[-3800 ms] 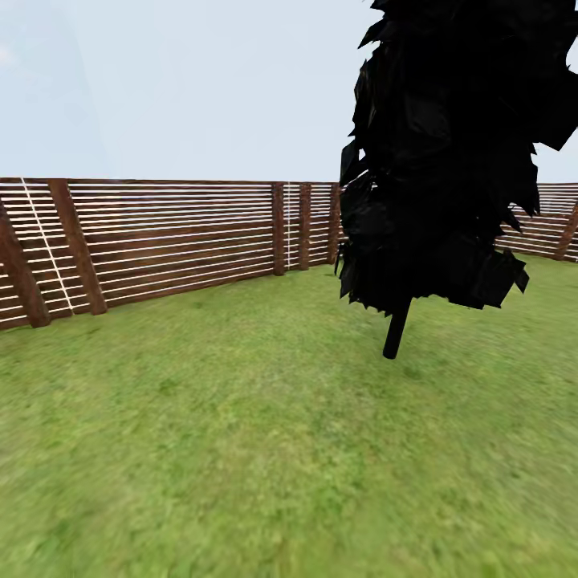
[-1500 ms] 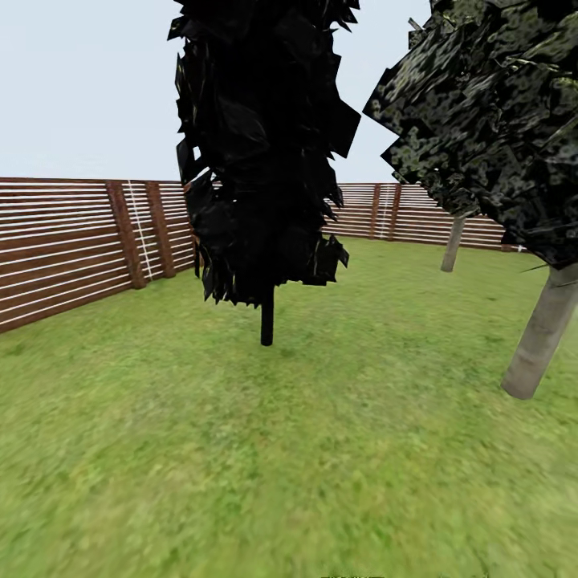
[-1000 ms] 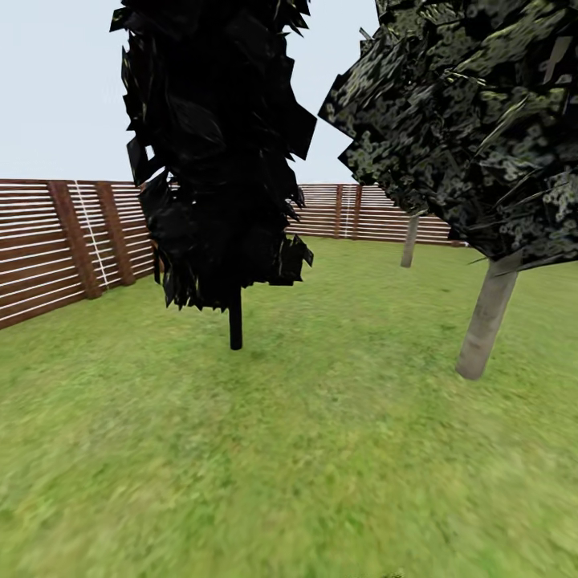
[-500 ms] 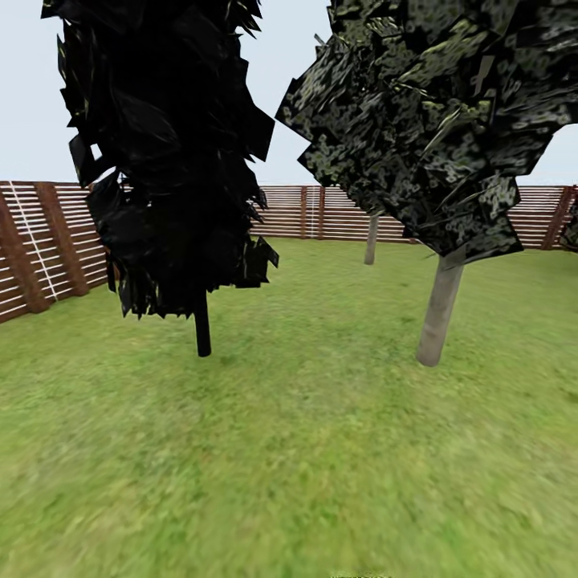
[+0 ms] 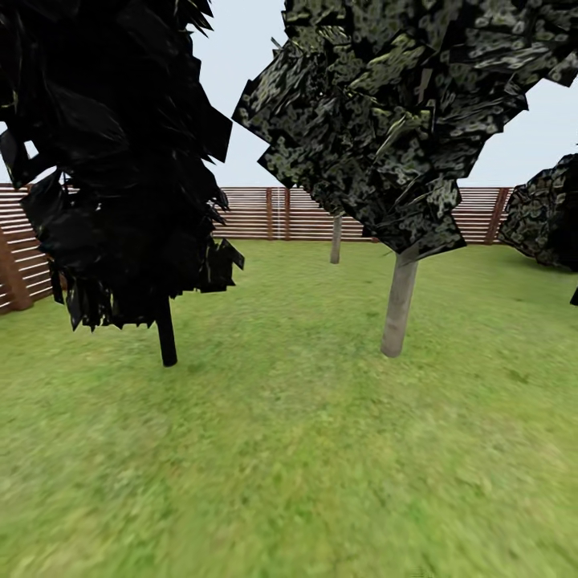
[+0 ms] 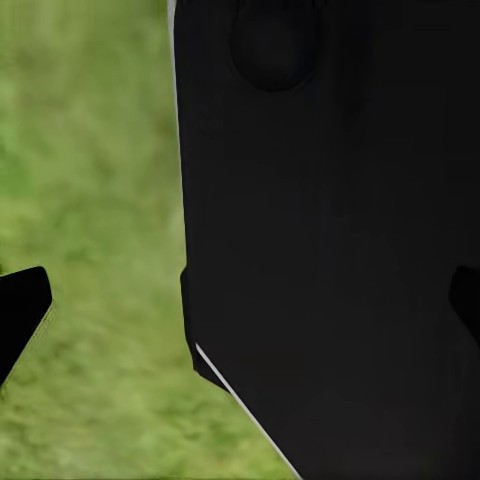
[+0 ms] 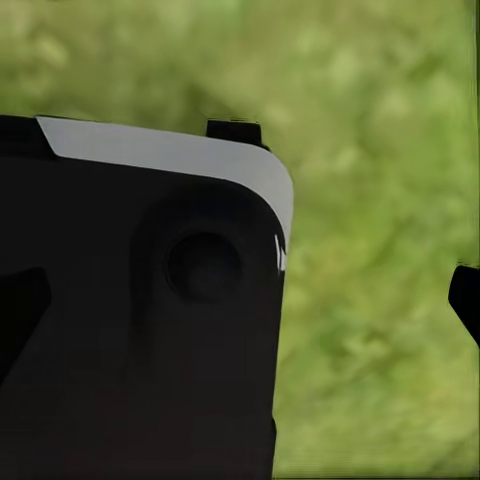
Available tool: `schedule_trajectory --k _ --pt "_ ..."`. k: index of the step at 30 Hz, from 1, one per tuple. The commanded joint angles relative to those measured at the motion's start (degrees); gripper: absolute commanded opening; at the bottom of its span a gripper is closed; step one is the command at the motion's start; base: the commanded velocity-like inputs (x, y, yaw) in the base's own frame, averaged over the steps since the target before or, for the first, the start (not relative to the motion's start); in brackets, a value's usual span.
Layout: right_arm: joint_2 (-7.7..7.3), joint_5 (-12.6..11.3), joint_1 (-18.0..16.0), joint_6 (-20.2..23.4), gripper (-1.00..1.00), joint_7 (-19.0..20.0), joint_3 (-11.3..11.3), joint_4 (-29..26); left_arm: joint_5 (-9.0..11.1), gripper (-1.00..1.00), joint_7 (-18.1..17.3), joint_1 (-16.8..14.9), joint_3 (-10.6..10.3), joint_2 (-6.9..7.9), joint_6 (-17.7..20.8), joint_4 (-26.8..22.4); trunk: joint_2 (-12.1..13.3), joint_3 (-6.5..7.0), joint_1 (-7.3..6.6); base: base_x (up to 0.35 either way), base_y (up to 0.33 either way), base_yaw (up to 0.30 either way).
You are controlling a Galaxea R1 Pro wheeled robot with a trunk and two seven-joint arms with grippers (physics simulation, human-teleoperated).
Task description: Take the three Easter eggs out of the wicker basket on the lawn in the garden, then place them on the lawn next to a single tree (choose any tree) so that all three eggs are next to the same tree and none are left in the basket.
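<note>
Head view: the tree (image 5: 399,305) stood on the lawn (image 5: 305,449) beside a black conifer (image 5: 166,333), before the fence (image 5: 273,213); both end effectors' fingertips stood apart, empty, over grass

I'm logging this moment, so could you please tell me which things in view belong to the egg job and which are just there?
Job:
tree, pale trunk, leafy crown
second tree, further back
lawn

Just there:
black conifer
fence
tree at the right edge
</note>
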Motion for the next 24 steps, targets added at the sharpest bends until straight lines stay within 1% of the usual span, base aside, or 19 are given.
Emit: schedule_trajectory --k 1,24 --pt "-0.01 0.14 -0.06 -0.22 1.00 0.00 0.28 0.11 0.00 1.00 0.01 0.03 -0.05 0.01 -0.06 -0.08 -0.03 -0.02 0.00 0.000 0.000 -0.285" --pt "0.03 0.15 -0.06 -0.22 1.00 0.00 0.29 0.10 0.02 1.00 0.01 0.03 -0.05 0.01 -0.06 -0.17 -0.03 0.46 0.00 0.000 0.000 -0.285"
